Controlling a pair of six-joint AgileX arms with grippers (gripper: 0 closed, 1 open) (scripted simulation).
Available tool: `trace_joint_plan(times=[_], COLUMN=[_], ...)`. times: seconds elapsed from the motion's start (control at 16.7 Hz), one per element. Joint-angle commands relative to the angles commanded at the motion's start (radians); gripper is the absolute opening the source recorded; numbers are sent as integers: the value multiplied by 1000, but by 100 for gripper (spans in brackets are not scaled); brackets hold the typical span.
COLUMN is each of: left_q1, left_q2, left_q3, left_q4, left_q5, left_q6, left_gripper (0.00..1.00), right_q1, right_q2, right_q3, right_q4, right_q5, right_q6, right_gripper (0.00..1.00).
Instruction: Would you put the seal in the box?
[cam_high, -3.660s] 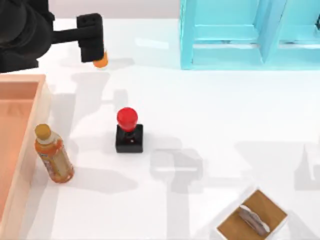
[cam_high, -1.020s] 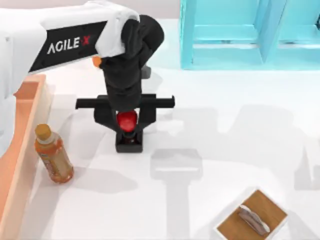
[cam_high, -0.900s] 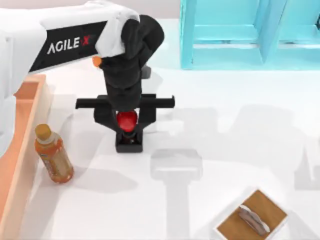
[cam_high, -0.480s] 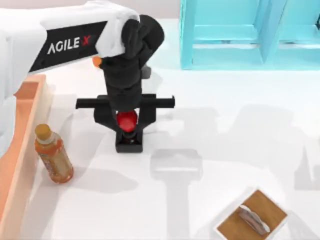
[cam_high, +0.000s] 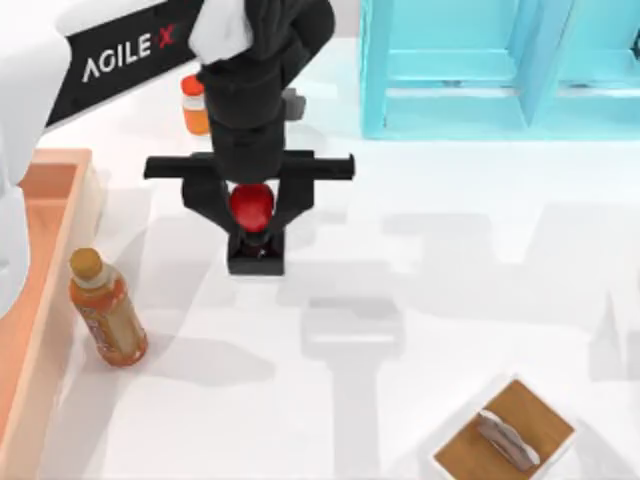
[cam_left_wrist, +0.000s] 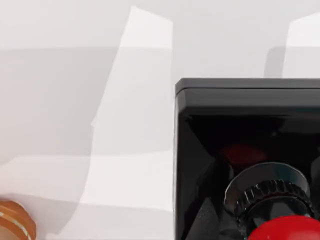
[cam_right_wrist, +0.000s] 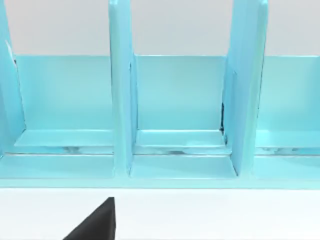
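left gripper (cam_high: 251, 207): jaws clamped on seal (cam_high: 253, 228) knob | seal now raised, shifted toward 12 o'clock | box (cam_high: 40, 260) at 9 o'clock, unchanged

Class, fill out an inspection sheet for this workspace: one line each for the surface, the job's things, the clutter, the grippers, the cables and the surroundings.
Surface: white table, crossed by shadows.
Job's things: the seal stands between the fingers of the left gripper; the box lies at the table's left edge, nothing seen inside the visible part.
Clutter: tea bottle beside the box; small orange bottle behind the arm; brown board with a grey object on it at lower right.
Grippers: left gripper shut on the seal's red knob.
Cables: nothing seen.
Surroundings: cyan shelf at the back right.
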Motion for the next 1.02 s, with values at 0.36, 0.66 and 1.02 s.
trace_joint_plan(times=[0.36,0.66,1.02], left_q1=[5,17,291], left_q2=[-29,-38,-170], left_q3=[156,143,17], left_q4=[-163,-161,-165], left_q5=[0,0,-1], left_q6=[-3,12,283], left_gripper=[0,0,0], right_q1=[0,0,0], right_q2=[0,0,0], right_q3=[0,0,0], right_q4=[0,0,0], right_q5=[0,0,0], right_q6=[0,0,0], right_gripper=[100,100,100])
